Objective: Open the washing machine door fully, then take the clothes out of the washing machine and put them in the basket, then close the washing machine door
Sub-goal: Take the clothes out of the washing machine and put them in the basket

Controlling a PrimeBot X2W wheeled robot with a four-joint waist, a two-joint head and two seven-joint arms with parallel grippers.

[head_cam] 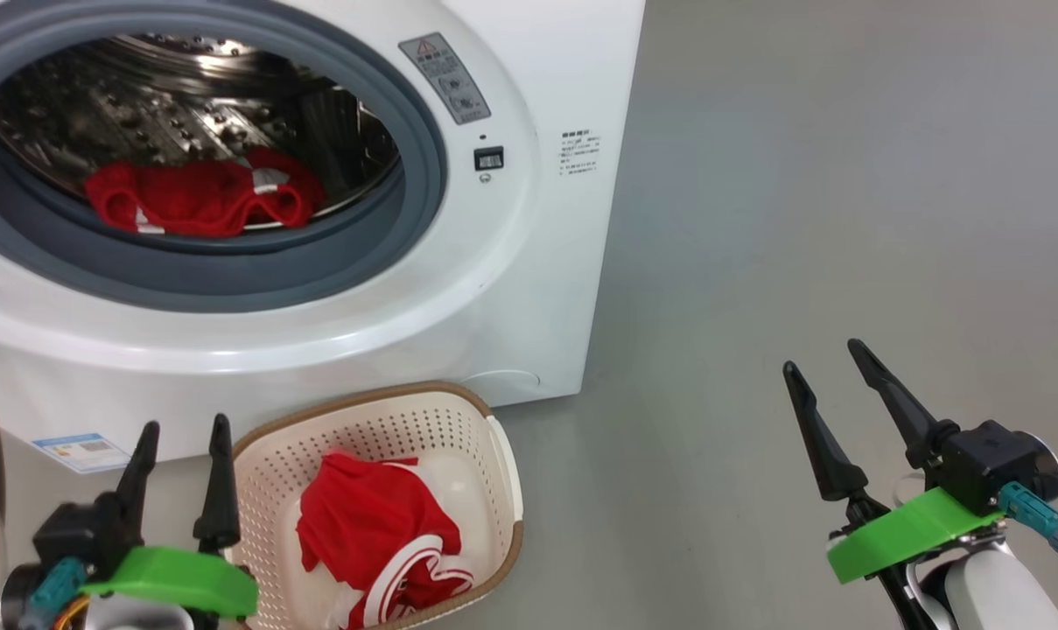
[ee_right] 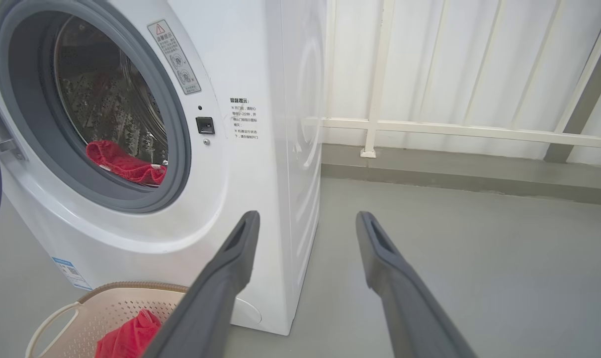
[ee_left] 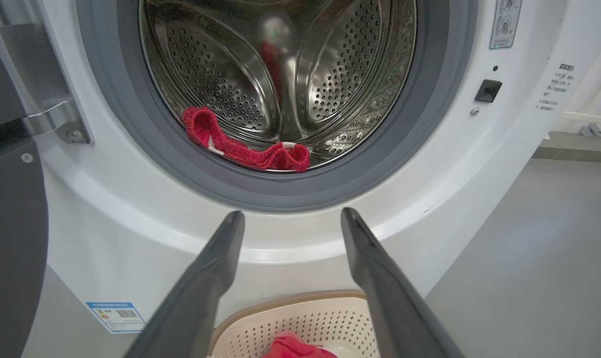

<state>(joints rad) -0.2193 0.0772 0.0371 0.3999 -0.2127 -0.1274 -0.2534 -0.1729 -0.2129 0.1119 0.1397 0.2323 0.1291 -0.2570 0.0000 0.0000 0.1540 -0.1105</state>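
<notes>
The white washing machine (head_cam: 511, 289) stands with its drum open. Its door (ee_left: 7, 238) is swung out to the left, a dark edge in the left wrist view. One red piece of the clothes (head_cam: 200, 197) lies at the drum's front lip (ee_left: 250, 146) (ee_right: 124, 161). Another red and white garment (head_cam: 375, 534) lies in the cream basket (head_cam: 507, 472) on the floor before the machine. My left gripper (head_cam: 183, 429) hovers open and empty just left of the basket, pointing at the machine (ee_left: 290, 216). My right gripper (head_cam: 830, 354) hangs open and empty over bare floor, far right (ee_right: 305, 216).
A blue label (head_cam: 82, 451) sits low on the machine's front. Grey floor (head_cam: 844, 175) stretches to the right of the machine. In the right wrist view, a white railing and panelled wall (ee_right: 454, 127) run behind that floor.
</notes>
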